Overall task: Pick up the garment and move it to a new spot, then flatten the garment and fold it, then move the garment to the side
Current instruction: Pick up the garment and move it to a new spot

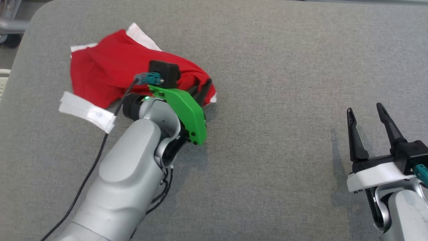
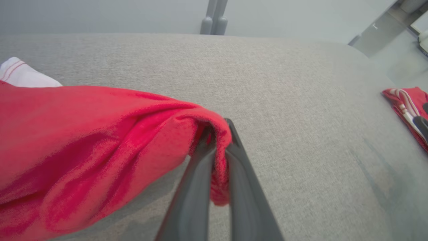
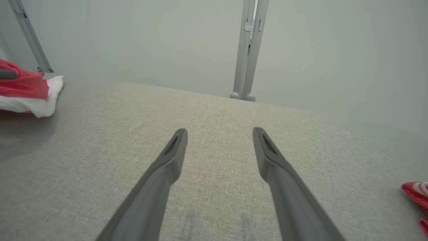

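Left gripper (image 1: 201,89), at the upper middle of the head view, had its two dark fingers (image 2: 197,174) pressed together on a fold of the red garment (image 1: 107,70). In the left wrist view the pinched edge curled over the fingertips, and the cloth ran away from them toward the left of the frame, part of it raised off the surface. The rest of the garment lay bunched in the upper left of the head view on the grey padded table (image 1: 284,67), with white trim showing along its top edge. A green bracket (image 1: 185,110) sat on the left wrist, and a black cable (image 1: 87,174) trailed down to the lower left.

Right gripper (image 1: 365,109) rested at the lower right of the head view, well apart from the garment, fingers spread wide and holding nothing. Its own wrist view showed bare grey fabric between the fingers. A second red-and-white cloth (image 3: 416,194) lay at that frame's lower right edge.
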`<state>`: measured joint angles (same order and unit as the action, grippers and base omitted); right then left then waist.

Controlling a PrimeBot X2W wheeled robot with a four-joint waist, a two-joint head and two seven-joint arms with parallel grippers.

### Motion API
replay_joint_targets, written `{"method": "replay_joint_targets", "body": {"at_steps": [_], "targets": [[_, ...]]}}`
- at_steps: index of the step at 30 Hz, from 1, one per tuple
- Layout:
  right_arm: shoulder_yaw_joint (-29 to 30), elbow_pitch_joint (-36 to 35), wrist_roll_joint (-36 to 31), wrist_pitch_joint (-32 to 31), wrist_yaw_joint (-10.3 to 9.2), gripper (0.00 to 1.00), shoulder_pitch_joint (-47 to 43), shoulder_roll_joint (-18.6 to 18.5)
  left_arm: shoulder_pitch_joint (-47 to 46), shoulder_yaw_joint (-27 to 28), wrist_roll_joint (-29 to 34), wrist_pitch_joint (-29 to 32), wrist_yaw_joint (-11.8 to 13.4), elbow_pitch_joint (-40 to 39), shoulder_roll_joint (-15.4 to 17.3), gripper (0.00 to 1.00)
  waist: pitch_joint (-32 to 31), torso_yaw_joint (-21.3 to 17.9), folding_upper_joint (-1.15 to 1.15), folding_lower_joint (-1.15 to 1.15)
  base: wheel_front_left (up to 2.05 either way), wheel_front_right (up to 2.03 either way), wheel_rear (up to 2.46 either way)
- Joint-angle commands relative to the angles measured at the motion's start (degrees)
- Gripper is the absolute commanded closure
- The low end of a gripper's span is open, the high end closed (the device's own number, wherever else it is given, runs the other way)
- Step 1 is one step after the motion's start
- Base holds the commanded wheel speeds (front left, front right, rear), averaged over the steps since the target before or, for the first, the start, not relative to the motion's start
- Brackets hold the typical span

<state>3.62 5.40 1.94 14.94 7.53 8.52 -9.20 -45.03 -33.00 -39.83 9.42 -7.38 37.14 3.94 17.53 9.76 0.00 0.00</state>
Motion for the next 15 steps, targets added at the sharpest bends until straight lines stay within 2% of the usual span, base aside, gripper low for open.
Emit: {"method": "replay_joint_targets", "body": {"at_steps": [1, 6, 11, 15], "targets": [[0.11, 0.54, 0.35, 0.24, -0.08, 0.00, 0.34, 0.52, 1.17, -1.95, -0.57, 1.23, -0.18, -2.95, -0.01, 1.00, -2.70, -3.26, 0.00, 0.00, 0.00, 0.00, 0.00], [0.52, 0.54, 0.71, 0.27, -0.08, 0.00, 1.08, 2.44, 3.22, -7.99, -0.41, 6.94, -0.18, -15.00, 1.14, 1.00, -4.52, -8.63, 0.00, 0.00, 0.00, 0.00, 0.00], [1.47, 0.58, 1.01, 0.27, -0.08, 0.00, 0.49, 3.68, 4.95, -12.63, -2.21, 12.30, 0.07, -25.95, -0.02, 1.00, -4.82, -13.72, 0.00, 0.00, 0.00, 0.00, 0.00], [3.33, 0.76, 0.68, 0.27, -0.08, 0.00, -0.86, 3.97, 7.53, -17.18, -5.85, 15.66, 0.37, -33.82, -0.63, 1.00, -4.63, -15.83, 0.00, 0.00, 0.00, 0.00, 0.00]]}}
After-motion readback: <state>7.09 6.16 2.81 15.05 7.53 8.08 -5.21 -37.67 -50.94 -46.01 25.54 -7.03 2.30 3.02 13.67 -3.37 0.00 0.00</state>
